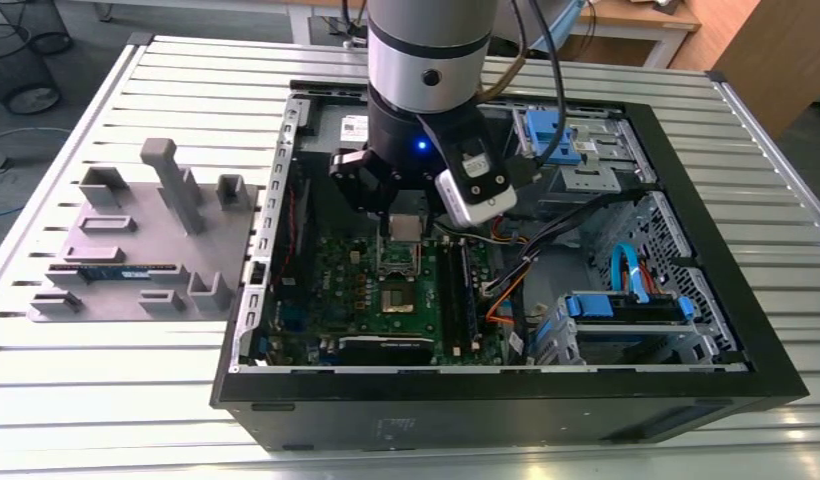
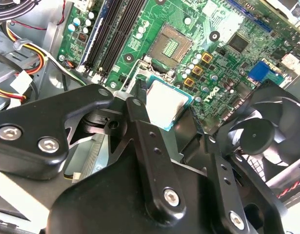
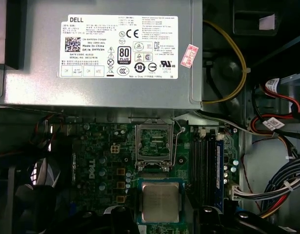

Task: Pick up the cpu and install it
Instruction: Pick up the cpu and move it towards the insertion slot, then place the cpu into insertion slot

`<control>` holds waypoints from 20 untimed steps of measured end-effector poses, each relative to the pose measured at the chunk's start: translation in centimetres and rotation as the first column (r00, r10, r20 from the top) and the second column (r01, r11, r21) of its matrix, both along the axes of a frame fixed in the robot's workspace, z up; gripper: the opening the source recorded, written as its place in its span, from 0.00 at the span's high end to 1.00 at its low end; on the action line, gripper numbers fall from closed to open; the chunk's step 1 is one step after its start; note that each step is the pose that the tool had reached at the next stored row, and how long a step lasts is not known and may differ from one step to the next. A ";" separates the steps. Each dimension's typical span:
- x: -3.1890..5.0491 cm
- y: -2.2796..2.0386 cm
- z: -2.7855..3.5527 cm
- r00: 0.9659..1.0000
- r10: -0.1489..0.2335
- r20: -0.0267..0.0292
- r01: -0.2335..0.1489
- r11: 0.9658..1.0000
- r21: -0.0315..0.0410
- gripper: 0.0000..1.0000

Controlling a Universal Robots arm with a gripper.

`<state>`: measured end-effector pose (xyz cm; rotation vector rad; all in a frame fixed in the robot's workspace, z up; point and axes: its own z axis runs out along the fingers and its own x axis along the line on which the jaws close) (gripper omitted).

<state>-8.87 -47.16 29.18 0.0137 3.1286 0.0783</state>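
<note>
Table of metal slats [image 1: 143, 420] carries open PC case [image 1: 517, 395], side panel off. Grey fixture tray [image 1: 110, 245] lies beside case at the exterior view's left. Arm [image 1: 428, 50] stands approx. vertical over case interior. Power supply [image 3: 37, 58], a grey box, sits at one end of motherboard [image 1: 337, 285]; fan [image 2: 267, 131] sits at another side. Low over board, approx. mid-board, hangs gripper [image 1: 394, 212].

Jaws are drawn narrow and clamped on the cpu [image 2: 165, 103]. In the second wrist view one finger [image 2: 139, 95] touches one edge of the cpu and the opp. finger meets the far edge. In the first wrist view the cpu [image 3: 160, 201] sits btw. two dark fingertips. It is held flat, silvery top up, greenish rim showing. It is judged to be clear of board, since it looks large against the parts beneath.

Key relation: empty socket [image 2: 170, 46], uncovered, lies just beyond the cpu on the side away from the gripper body in the second wrist view, w/ memory slots [image 2: 110, 34] alongside it. The cpu is square, so it has no long axis. Its edges run approx. parallel to socket frame's edges in the first wrist view, i.e. little or no twist btw. the two. Whether the cpu is straight above socket or offset along board cannot be told, as both wrist cameras look at a slant.

Judgement: pick-up is done and install is not yet done, as socket shows bare contacts.
</note>
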 end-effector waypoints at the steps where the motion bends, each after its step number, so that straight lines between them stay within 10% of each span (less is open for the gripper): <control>1: 0.00 0.00 -0.07 1.000 0.000 0.000 0.000 1.000 0.000 0.53; 20: -0.02 0.00 -0.86 1.000 0.000 0.000 0.000 1.000 0.000 0.53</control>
